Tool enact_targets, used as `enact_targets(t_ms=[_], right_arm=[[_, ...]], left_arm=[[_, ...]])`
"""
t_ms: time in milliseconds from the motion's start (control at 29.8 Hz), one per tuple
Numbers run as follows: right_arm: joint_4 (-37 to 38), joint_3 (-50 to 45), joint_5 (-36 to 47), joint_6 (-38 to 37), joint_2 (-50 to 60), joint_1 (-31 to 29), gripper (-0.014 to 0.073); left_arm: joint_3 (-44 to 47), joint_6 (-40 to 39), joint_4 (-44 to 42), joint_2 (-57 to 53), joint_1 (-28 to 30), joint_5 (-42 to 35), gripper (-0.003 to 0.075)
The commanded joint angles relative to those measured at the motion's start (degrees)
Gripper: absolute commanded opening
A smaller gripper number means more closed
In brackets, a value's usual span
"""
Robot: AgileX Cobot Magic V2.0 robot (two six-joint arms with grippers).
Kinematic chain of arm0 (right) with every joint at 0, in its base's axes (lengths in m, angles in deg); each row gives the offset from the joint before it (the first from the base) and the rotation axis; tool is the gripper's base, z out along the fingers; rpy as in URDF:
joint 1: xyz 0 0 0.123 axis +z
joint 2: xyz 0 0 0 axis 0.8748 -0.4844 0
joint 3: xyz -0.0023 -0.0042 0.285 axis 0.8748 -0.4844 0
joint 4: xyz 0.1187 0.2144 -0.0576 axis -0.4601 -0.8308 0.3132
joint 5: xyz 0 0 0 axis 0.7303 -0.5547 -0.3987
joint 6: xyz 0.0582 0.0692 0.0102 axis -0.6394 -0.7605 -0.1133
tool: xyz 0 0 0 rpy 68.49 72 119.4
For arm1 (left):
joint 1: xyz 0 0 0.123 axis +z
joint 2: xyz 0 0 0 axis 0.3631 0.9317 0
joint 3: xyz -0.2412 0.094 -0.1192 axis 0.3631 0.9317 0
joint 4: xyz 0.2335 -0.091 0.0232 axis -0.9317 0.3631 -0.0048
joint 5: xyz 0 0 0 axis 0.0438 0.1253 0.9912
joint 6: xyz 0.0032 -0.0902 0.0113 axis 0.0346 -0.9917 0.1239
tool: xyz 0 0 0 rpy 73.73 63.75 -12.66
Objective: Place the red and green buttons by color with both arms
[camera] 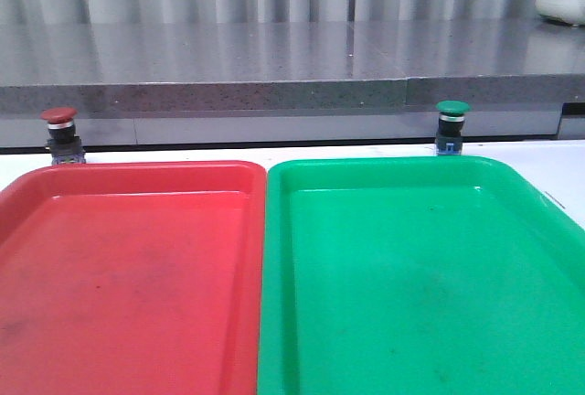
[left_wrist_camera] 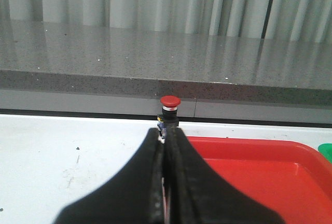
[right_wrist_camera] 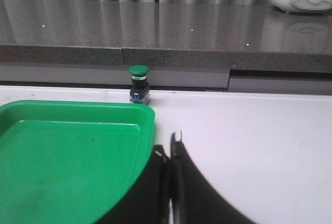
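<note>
The red button [left_wrist_camera: 169,111] is standing upright on the white bench [left_wrist_camera: 62,151], straight ahead of the left gripper [left_wrist_camera: 165,142] and apart from it; the left jaws are pressed together, pinching nothing. The green button [right_wrist_camera: 139,84] is likewise standing upright on the bench, ahead of the right gripper [right_wrist_camera: 168,149] and well apart from it, with those jaws also pressed together and empty. In the front view, the red button [camera: 60,134] is sitting just beyond the far left corner of the red tray [camera: 137,168], and the green button [camera: 451,126] just beyond the far rim of the green tray [camera: 393,163]. The two trays are lying side by side, rims touching. Both buttons are sitting close to the grey ledge [camera: 274,93] behind them. The right gripper is hanging just beside the green tray's corner, with bare bench lying open on its outer side; bare bench is also lying open on the outer side of the left gripper.
</note>
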Motion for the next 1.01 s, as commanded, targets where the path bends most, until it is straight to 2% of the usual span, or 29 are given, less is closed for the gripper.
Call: enact_targets(t_ms=[0,671,772,872,973], right_arm=[[0.41,0.39,4.8,0.04,0.95,-0.48,-0.0108],[0.41,0.39,4.8,0.04,0.95,-0.48,-0.0108],[0.41,0.39,5.44,0.17,0.95,-0.48,-0.0108],[0.41,1.54,6.3,0.24,0.95,-0.41,-0.0108],[0.41,5.63,4.03,0.29,0.95,-0.41,-0.0108]], left_arm=[[1.33,-0.1,-0.05,-0.89,0.16,-4.47,-0.002],[1.33,-0.1,-0.05,-0.89,0.16,-4.58,-0.002],[1.33,-0.1,-0.05,-0.89,0.16,-7.93,-0.002],[-0.27,-0.21,-0.05,-0.89,0.16,-11.39,-0.002],[-5.36,-0.21,-0.05,-0.89,0.16,-9.85,-0.002]])
